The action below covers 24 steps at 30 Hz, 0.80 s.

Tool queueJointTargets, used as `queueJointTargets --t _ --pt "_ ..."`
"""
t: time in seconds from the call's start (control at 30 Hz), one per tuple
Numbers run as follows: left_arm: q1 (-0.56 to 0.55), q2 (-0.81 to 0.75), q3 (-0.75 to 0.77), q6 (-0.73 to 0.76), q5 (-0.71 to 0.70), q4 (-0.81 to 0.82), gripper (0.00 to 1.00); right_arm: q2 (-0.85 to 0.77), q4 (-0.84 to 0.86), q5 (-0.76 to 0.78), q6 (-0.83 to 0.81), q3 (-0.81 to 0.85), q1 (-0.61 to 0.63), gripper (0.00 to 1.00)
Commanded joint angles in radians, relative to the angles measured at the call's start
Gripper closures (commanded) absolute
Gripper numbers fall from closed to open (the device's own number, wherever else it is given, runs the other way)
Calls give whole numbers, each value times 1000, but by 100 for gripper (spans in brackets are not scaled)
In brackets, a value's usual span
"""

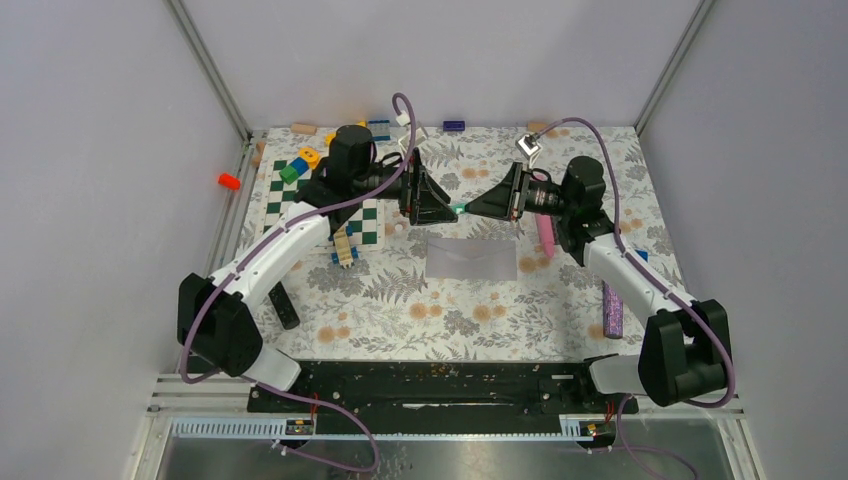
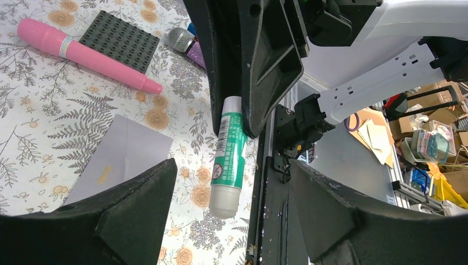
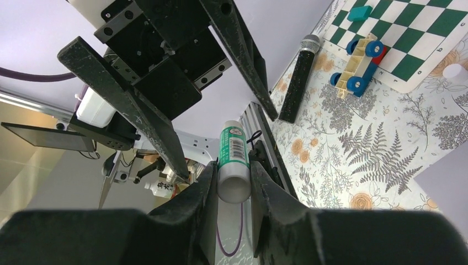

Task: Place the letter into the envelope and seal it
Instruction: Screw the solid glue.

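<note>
The pale grey-lavender envelope [image 1: 470, 258] lies flat on the floral table cloth, below both grippers; it also shows in the left wrist view [image 2: 124, 152]. The letter is out of view. My right gripper [image 1: 478, 207] [image 3: 233, 165] is shut on a green and white glue stick [image 1: 458, 208] [image 3: 234, 152], held level and pointing left. My left gripper [image 1: 440, 208] [image 2: 232, 168] faces it, open, its fingers on either side of the glue stick's [image 2: 228, 157] white cap end without touching it.
A pink marker [image 1: 545, 232] [image 2: 83, 54], a dark studded plate [image 2: 118, 40] and a purple microphone [image 1: 612, 310] lie right of the envelope. To the left are a checkerboard [image 1: 320, 200], a toy car [image 1: 345, 245] [image 3: 359, 63], a black microphone [image 1: 283, 305] and small blocks.
</note>
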Motion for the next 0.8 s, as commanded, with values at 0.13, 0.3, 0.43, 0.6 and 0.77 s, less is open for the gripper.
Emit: queueJointTargets --t 0.13,0.3,0.43,0.6,0.77 --pt "-24 25 77 66 -5 -31 34 20 16 -4 -11 15 2 87" --pt "-38 30 93 107 -18 -81 42 17 5 -3 -21 17 3 86" --pt "-42 30 103 150 -43 -126 49 11 2 -1 -25 18 3 86" --pt "-44 29 113 167 -63 -146 58 8 -7 -3 -33 19 3 86" --pt "-44 36 117 186 -73 -165 64 2 -3 -6 -28 20 3 86"
